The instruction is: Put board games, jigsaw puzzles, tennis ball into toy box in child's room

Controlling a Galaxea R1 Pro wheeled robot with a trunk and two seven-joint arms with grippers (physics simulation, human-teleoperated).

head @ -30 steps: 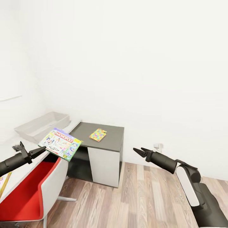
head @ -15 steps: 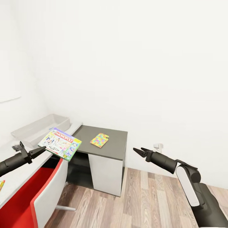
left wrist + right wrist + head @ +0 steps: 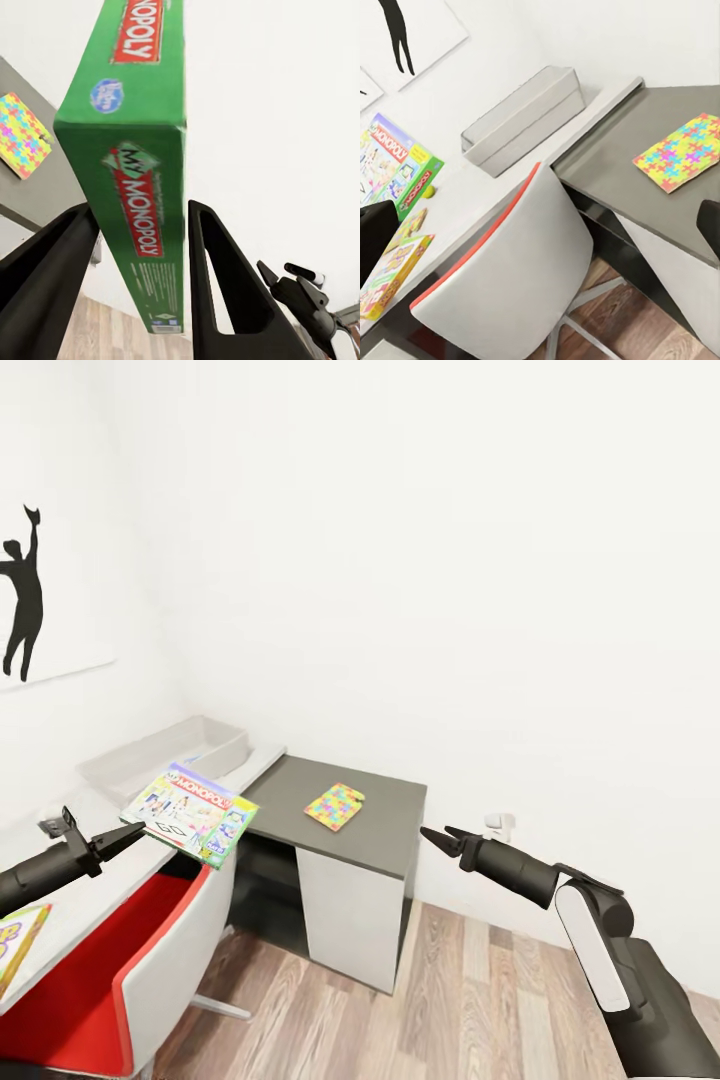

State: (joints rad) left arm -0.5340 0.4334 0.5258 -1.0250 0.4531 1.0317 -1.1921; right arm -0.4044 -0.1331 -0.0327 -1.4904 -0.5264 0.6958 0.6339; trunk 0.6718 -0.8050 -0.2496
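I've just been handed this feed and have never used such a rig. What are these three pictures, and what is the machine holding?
It is a two-armed wheeled robot in a simulated room. The big picture comes from its head, looking down over both arms. The left gripper is shut on the Monopoly box; the left wrist camera looks along its fingers at the box's green edge. The right gripper holds nothing, with its fingers spread open. Its wrist camera looks at the desk. There, the pale toy box stands on the white table, a jigsaw puzzle lies on the dark cabinet, and a red chair stands tucked in.
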